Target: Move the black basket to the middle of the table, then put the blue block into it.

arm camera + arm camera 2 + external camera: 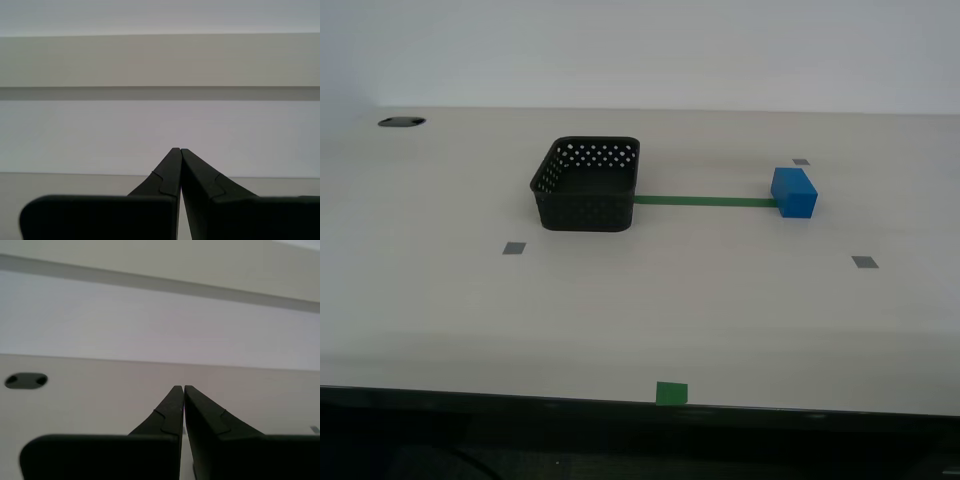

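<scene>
The black basket (587,185) stands upright and empty on the table (640,320), left of centre in the exterior view. A green tape strip (705,201) runs from its side to the blue block (794,192), which sits on the table at the right. Neither arm shows in the exterior view. My first gripper (179,150) is shut and empty, pointing over the far table edge toward the wall. My second gripper (182,388) is shut and empty, pointing across bare tabletop. Neither wrist view shows the basket or the block.
Small grey tape squares lie on the table (515,248) (865,262) (801,161). A green tape square (671,393) sits at the dark front edge. A dark oval cable hole (401,122) is at the far left; it also shows in the second wrist view (26,380).
</scene>
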